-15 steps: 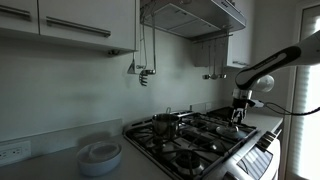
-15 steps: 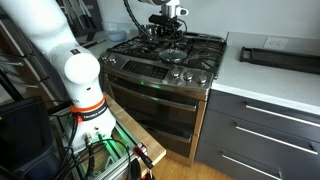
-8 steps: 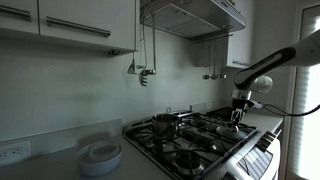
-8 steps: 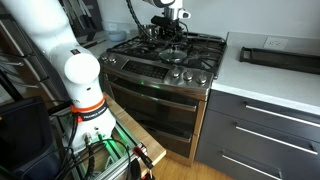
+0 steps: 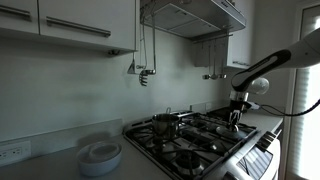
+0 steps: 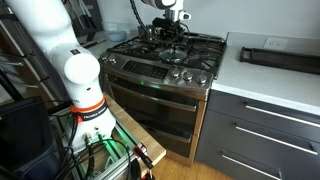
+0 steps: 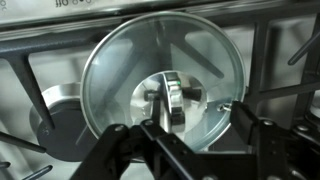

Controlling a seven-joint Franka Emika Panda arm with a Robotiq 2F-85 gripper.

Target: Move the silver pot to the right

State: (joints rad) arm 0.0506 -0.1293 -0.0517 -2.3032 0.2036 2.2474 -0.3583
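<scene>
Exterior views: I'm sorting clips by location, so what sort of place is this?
Most likely a home kitchen: a gas range with an oven below, wall cabinets, a range hood above the burners, and stacked bowls beside the stove.

Home kitchen — gas stove [image 6: 170, 55], cabinets [image 5: 70, 25]

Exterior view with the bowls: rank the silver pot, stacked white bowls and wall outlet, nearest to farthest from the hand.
From the hand:
1. silver pot, on the stove
2. stacked white bowls, on the counter beside the stove
3. wall outlet, beyond the bowls
</scene>
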